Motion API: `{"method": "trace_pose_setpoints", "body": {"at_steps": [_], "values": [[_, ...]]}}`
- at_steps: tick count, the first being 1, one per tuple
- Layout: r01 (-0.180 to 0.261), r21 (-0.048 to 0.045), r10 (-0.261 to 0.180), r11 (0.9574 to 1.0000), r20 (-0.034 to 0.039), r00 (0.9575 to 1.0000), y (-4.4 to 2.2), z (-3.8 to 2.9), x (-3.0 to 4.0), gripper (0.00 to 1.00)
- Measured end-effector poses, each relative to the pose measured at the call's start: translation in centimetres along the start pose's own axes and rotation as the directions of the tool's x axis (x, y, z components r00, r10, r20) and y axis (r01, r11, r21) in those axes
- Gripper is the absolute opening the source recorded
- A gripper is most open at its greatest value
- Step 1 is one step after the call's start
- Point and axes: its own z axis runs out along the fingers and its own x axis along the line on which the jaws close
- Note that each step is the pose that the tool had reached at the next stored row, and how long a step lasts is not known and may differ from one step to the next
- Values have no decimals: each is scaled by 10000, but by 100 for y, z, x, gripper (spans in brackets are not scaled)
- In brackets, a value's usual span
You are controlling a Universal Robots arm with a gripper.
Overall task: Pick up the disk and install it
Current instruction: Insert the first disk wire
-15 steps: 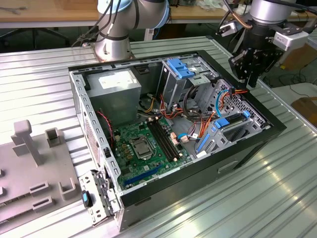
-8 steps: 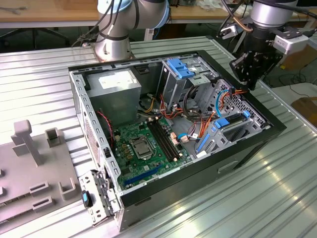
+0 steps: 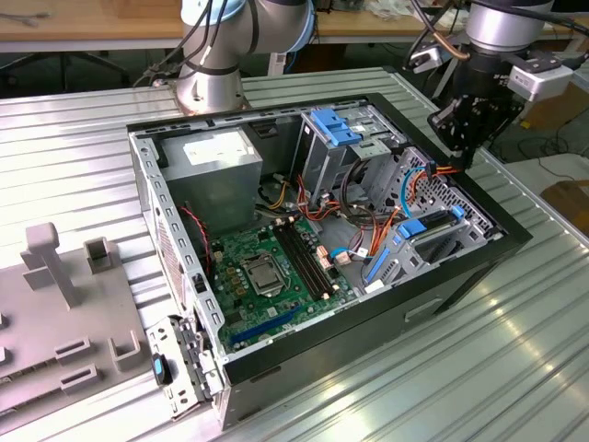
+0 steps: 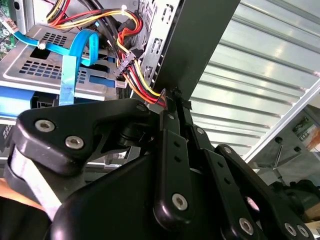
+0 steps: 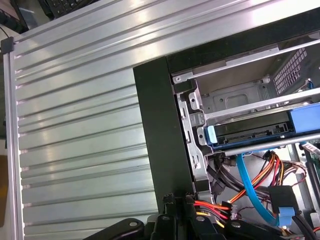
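Note:
The disk (image 5: 250, 131), dark with bright blue rails at its ends, sits inside a silver bay of the open computer case (image 3: 460, 276). In the exterior view the disk (image 3: 433, 241) lies in the cage on the case's right side. My black gripper (image 3: 465, 147) hangs above the case's far right corner, a little behind the disk. Both wrist views show its fingertips (image 4: 172, 97) nearly shut, right at the black case wall (image 5: 160, 140) and gripping a bundle of red, yellow and orange cables (image 5: 215, 207).
Inside the case are a green motherboard (image 3: 267, 272), a grey power supply box (image 3: 216, 166), a blue-latched silver cage (image 3: 336, 138) and blue data cables (image 4: 75, 60). A grey fixture plate (image 3: 55, 313) lies on the ribbed aluminium table (image 3: 515, 368). A second arm's base (image 3: 212, 83) stands behind the case.

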Motion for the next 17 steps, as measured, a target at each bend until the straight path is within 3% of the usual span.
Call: {"method": "trace_pose_setpoints", "body": {"at_steps": [4,11,13,15,17], "values": [[0,0,0,10000,0,10000,6,-59,15,16],[-248,-65,248,9997,27,9997,11,-63,13,16],[-262,-68,262,9996,29,9997,30,-66,-10,16],[-263,-68,263,9996,29,9996,77,-79,-84,16],[-563,-146,564,9983,60,9984,78,-77,-87,16]]}}
